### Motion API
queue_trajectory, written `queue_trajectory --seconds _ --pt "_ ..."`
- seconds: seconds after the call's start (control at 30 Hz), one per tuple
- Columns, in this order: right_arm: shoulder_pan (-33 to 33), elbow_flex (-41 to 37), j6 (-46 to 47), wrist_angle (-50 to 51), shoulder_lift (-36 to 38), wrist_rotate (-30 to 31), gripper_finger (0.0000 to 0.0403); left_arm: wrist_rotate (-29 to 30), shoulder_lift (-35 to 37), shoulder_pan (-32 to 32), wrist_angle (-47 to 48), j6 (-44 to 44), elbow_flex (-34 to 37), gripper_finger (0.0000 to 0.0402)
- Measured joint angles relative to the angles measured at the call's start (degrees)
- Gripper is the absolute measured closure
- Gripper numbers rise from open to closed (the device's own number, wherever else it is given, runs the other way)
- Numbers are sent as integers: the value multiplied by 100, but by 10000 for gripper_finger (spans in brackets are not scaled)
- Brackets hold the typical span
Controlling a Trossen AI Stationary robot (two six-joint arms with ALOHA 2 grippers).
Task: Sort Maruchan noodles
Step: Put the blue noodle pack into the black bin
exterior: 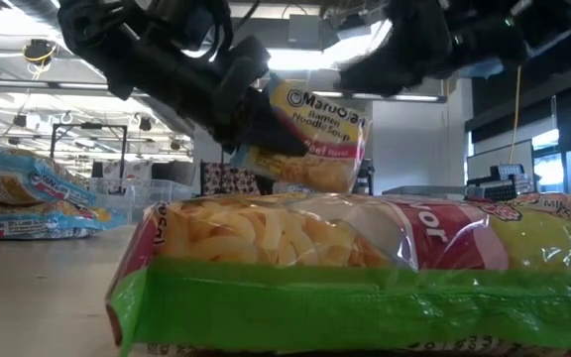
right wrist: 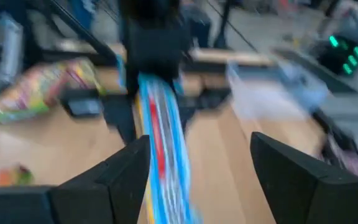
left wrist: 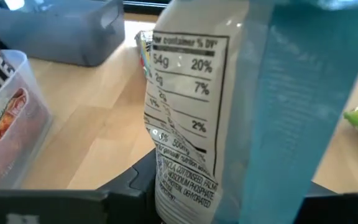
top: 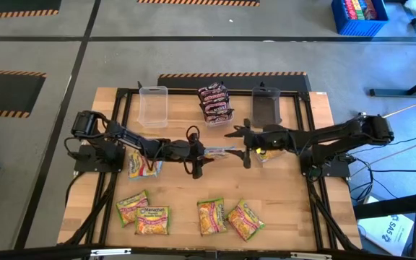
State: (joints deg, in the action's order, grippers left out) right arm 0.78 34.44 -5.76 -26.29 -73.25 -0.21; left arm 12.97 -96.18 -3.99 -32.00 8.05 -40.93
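four yellow-green packets (top: 132,209), one blue-edged packet (top: 219,151) aloft, three tubs (top: 153,105)

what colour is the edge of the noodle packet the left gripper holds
Blue, on the noodle packet in the left gripper; clearest in the right wrist view.

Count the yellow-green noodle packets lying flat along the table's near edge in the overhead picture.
4: a yellow-green packet at far left, a second overlapping beside it, a third right of centre, a fourth touching it. Others may be hidden under the arms.
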Motion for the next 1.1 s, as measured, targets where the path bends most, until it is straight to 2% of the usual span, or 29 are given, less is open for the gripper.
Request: queue_trajectory --seconds 0.13,0.53,0.7,0.83,1.1 --pt "0 485 -54 486 -245 -417 149 26 2 -2 -80 186 0 250" --pt "0 1282 324 1903 -1408 -495 150 122 2 -20 -239 56 -2 250" --pt "0 1324 604 1795 -1566 -487 153 26 2 -15 -253 6 -2 250" --pt "0 1322 677 1586 -1585 -487 190 -148 2 -15 -246 -125 -2 249" --pt "-7 1322 351 1476 -1583 -556 310 -199 2 -33 -229 -94 -2 246"
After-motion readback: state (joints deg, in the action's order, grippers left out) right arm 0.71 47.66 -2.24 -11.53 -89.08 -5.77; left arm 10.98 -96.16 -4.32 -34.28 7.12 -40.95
